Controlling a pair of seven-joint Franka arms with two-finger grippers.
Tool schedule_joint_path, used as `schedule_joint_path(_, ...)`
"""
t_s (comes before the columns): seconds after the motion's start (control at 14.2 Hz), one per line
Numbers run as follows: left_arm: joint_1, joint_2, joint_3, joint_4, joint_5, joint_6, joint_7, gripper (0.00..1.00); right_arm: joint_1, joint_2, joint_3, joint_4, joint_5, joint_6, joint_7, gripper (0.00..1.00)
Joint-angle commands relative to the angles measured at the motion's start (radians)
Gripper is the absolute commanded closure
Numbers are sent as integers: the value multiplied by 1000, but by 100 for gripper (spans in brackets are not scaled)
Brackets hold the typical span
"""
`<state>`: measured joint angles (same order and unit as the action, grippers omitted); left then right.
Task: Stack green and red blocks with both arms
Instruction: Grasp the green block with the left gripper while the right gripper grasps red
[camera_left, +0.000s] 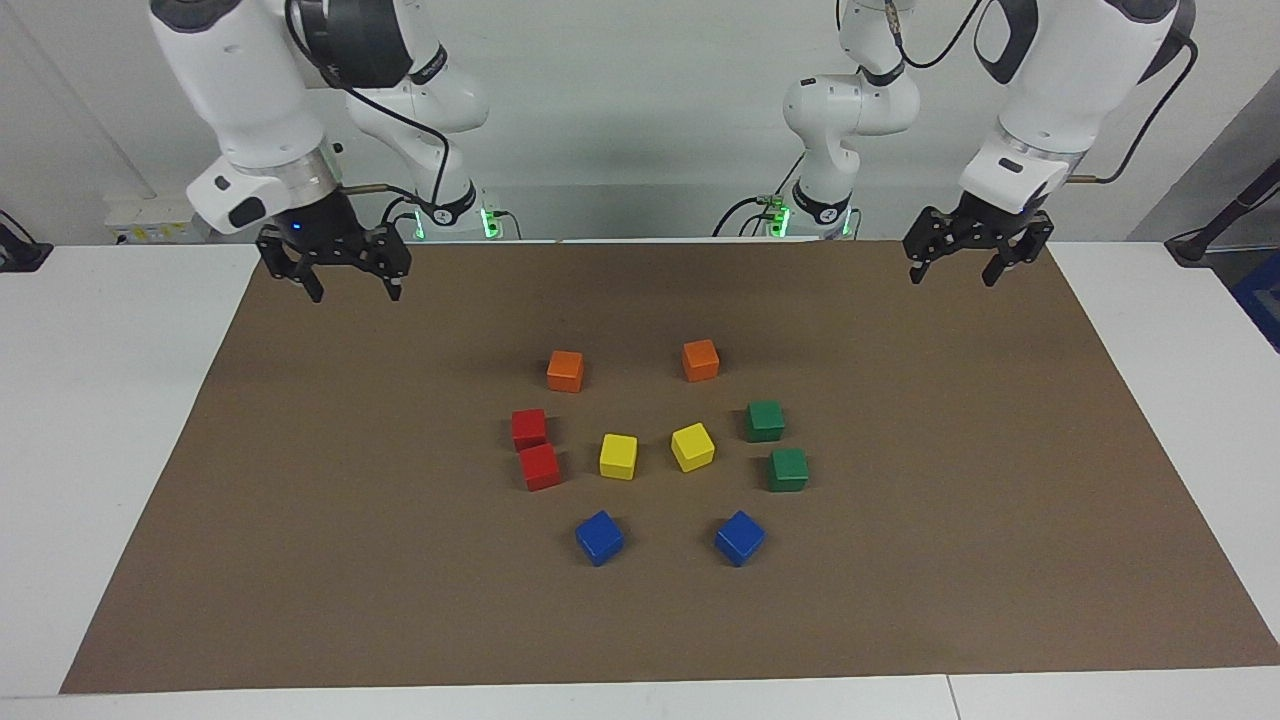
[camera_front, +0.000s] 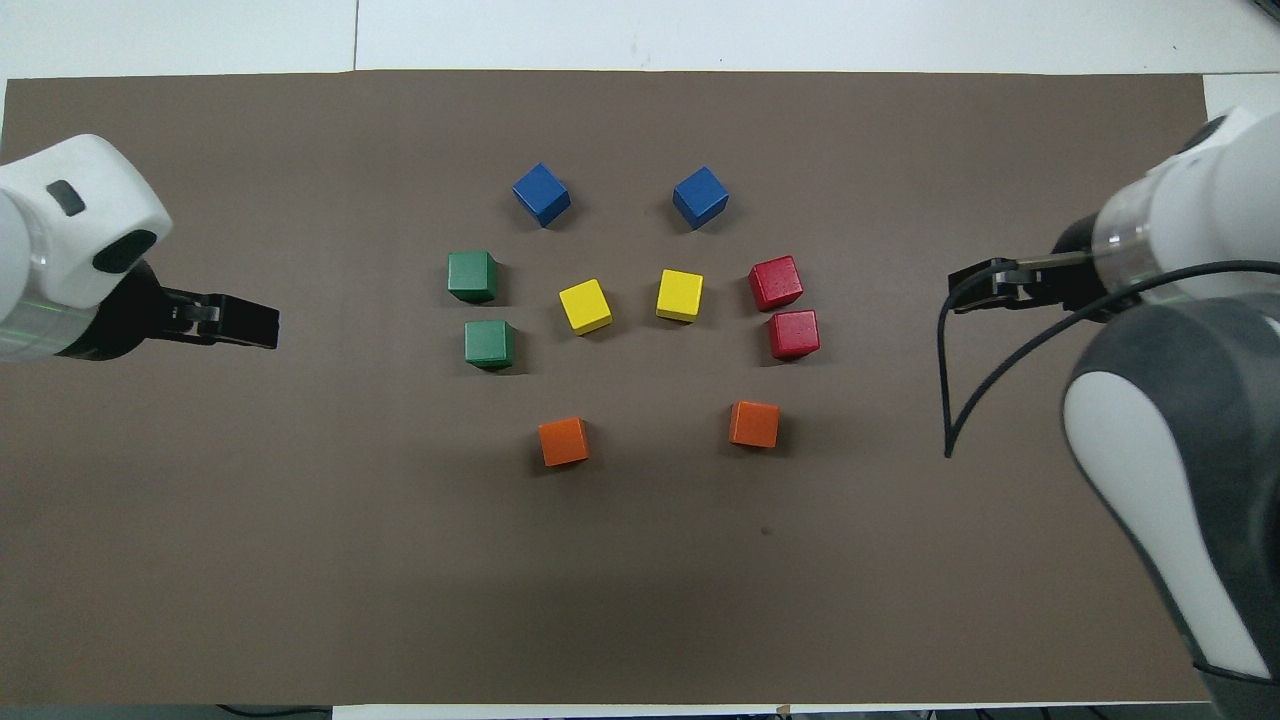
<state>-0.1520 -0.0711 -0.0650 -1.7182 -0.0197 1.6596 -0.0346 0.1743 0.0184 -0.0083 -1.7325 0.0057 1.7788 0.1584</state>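
Two dark green blocks (camera_left: 765, 420) (camera_left: 788, 469) lie side by side on the brown mat toward the left arm's end; they also show in the overhead view (camera_front: 489, 343) (camera_front: 472, 276). Two red blocks (camera_left: 529, 428) (camera_left: 540, 466) lie touching toward the right arm's end, and show in the overhead view too (camera_front: 793, 334) (camera_front: 775, 283). My left gripper (camera_left: 952, 278) (camera_front: 240, 325) hangs open and empty over the mat's edge at its own end. My right gripper (camera_left: 357, 292) (camera_front: 975, 290) hangs open and empty over the mat at its own end. Both are well away from the blocks.
Two orange cubes (camera_left: 565, 370) (camera_left: 700, 360) lie nearest the robots. Two yellow cubes (camera_left: 618, 456) (camera_left: 692, 446) lie between the red and green pairs. Two blue cubes (camera_left: 599, 537) (camera_left: 739, 537) lie farthest out. The brown mat (camera_left: 300, 520) covers the white table.
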Motion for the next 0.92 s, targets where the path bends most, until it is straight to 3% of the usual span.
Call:
schedule_joint_path(0.0, -26, -44, 14, -102, -17, 45, -4, 0, 56, 81, -6, -13, -6, 95, 71, 0)
schedule_joint_path(0.28, -76, -29, 14, -204, -28, 181, -17, 0, 123, 172, -4, -22, -6, 197, 81, 0)
schedule_joint_path(0.7, -184, 126, 14, -242, -29, 377, -145, 0, 146, 225, -4, -75, -6, 251, 81, 0)
schedule_joint_path(0.85, -202, 142, 14, -265, -28, 423, -188, 0, 151, 242, -4, -87, -6, 295, 107, 0)
